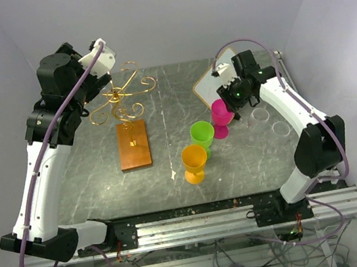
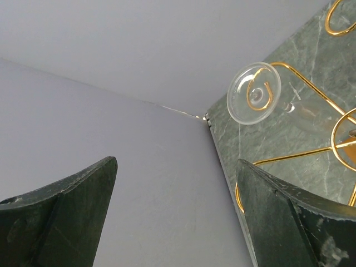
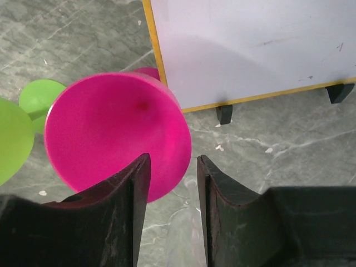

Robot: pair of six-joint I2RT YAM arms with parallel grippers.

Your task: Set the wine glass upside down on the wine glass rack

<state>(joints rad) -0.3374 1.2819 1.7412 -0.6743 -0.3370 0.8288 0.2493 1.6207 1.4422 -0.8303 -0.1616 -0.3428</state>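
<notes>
A gold wire rack stands on a wooden base at the back left. In the left wrist view a clear wine glass hangs upside down from a rack arm, foot uppermost. My left gripper is open and empty, raised beside the rack and apart from the glass. My right gripper hovers low just right of the pink glass. Its fingers stand a narrow gap apart, with a faint clear stem showing in the gap. The pink glass sits beside the left finger.
A green glass and an orange glass stand upright in front of the pink one. A white board with a yellow edge lies behind them. Two clear glass rings show on the table at the right.
</notes>
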